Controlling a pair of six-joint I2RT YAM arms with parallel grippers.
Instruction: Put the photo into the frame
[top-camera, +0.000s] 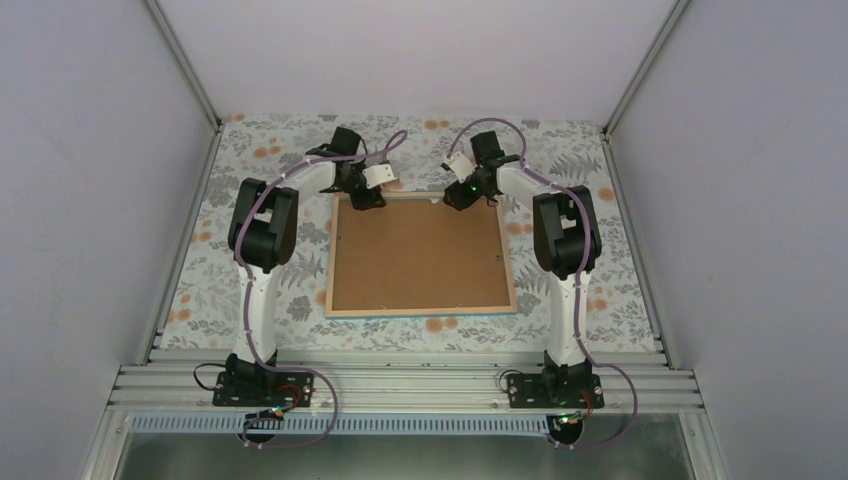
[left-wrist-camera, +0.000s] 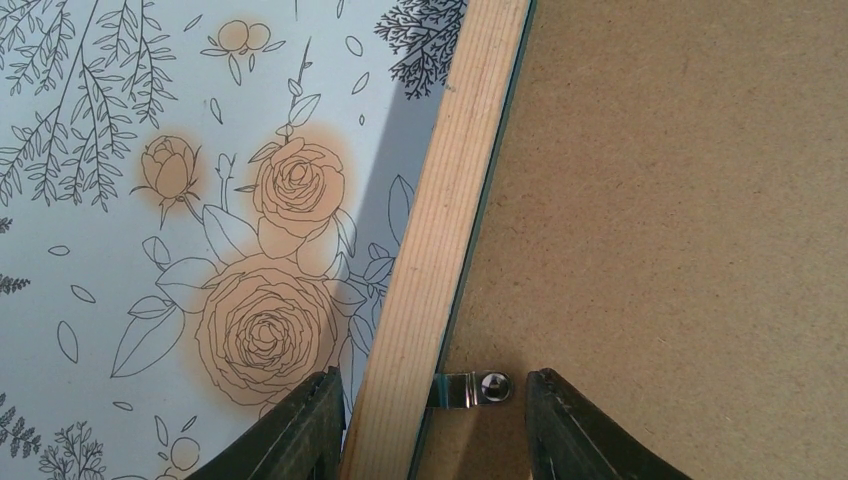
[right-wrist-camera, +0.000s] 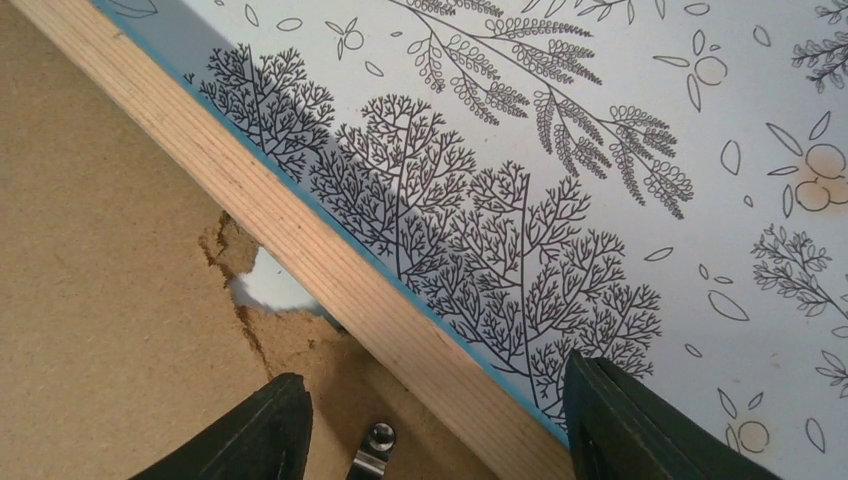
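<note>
While frame (top-camera: 420, 312) lies face down on table (top-camera: 610, 300), backing board (top-camera: 420, 250) in, photo unseen, left gripper (left-wrist-camera: 432, 405) and right gripper (right-wrist-camera: 440, 400) straddle its far rail, jaws spread | step: likely working the back clips | next: fingertip onto clip (left-wrist-camera: 470, 388)

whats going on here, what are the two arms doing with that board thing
The frame lies face down on the floral tablecloth, with the brown backing board sitting in it. Both arms reach to its far edge. The left pincer is open, straddling the wooden edge and a small metal clip. The right pincer is open across the edge too, near another clip and a torn notch in the board. Neither holds anything. The photo is not in view.
</note>
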